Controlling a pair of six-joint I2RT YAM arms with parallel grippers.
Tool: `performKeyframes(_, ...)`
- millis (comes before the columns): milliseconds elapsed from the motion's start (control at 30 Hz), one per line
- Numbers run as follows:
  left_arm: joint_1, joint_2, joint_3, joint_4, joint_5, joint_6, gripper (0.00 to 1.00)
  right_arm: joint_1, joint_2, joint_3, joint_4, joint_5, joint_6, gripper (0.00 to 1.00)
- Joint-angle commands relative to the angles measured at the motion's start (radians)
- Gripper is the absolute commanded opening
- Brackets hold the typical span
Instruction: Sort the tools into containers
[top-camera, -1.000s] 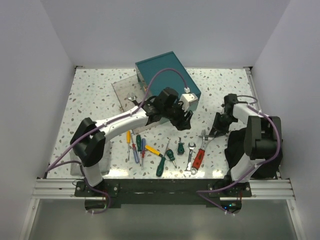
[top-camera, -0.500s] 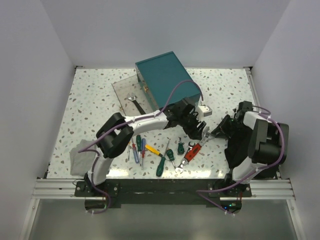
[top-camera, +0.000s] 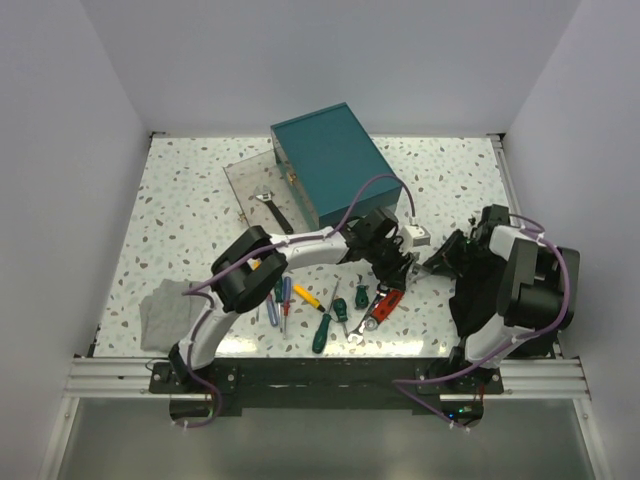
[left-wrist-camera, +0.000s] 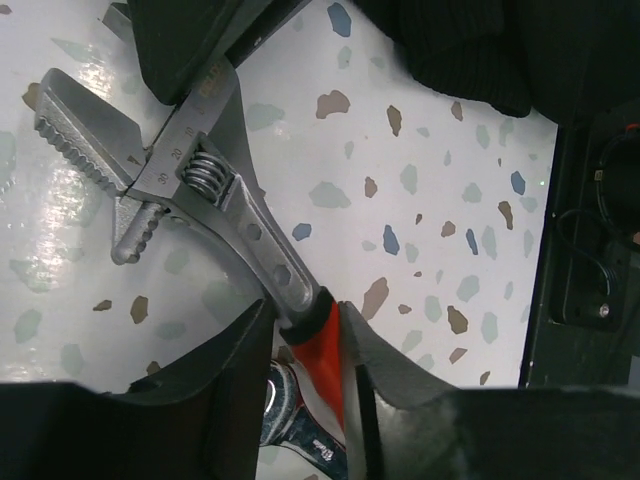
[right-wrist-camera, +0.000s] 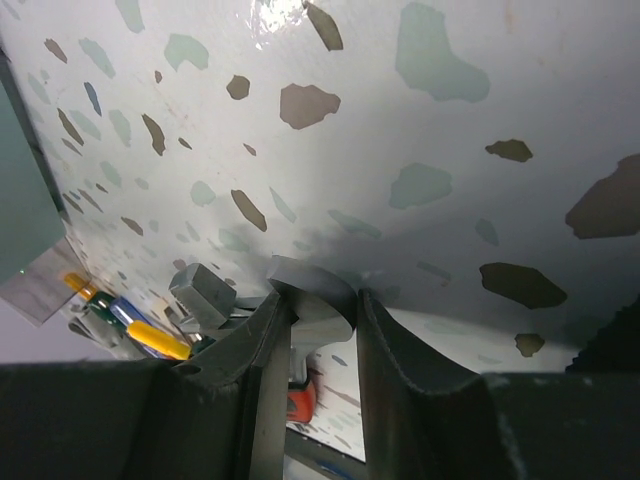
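The speckled bench (top-camera: 180, 200) carries the teal box (top-camera: 325, 150) well behind the left tool (top-camera: 392, 272) and off to its left. The box's clear drawer (top-camera: 245, 180) stands pulled out farther left, with one dark-handled wrench (top-camera: 272, 208) already inside. A grey cloth (top-camera: 165, 312) lies far to the left, near the arm's base. The loose screwdrivers (top-camera: 320, 335) are scattered just left of the tool. The red-handled wrench (left-wrist-camera: 235, 215) sits right at the left tool, whose fingers (left-wrist-camera: 225, 390) are still part open on either side of the red grip, not yet pressing it just below the silver neck. The right tool (right-wrist-camera: 318, 290) comes in from the opposite side. It is nearly closed, and the wrench's silver end fills the narrow gap, so it appears to pinch the head. The chief danger is that both tools are at one wrench. If the left one lifts or swings toward the drawer before the right lets go, the wrench could twist or slip free. The heavy head, reaching forward of the left grip, could also pivot downward in transit. A second silver wrench (left-wrist-camera: 290, 400) lies under the handle and might be dragged along. Whether the held wrench is clear of the bench cannot be told.
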Motion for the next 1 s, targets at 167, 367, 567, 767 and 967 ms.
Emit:
performKeyframes(167, -0.027, 0.068, 0.057, 0.04, 0.026, 0.0, 0.46, 0.005, -0.081, -0.048, 0.083, -0.065, 0.066, 0.0)
performKeyframes(367, -0.024, 0.083, 0.009, 0.109, 0.124, -0.064, 0.48, 0.006, -0.101, -0.079, 0.119, -0.081, 0.098, 0.0)
performKeyframes(567, -0.015, 0.088, 0.011, 0.152, 0.232, -0.07, 0.04, 0.005, -0.122, -0.047, 0.088, -0.081, 0.066, 0.0)
performKeyframes(767, 0.026, 0.045, 0.063, 0.1, 0.295, -0.03, 0.0, -0.003, -0.101, 0.175, -0.161, -0.058, -0.089, 0.33)
performKeyframes(967, 0.086, -0.07, 0.086, 0.078, 0.425, 0.019, 0.0, -0.078, -0.06, 0.671, -0.424, -0.159, -0.256, 0.44)
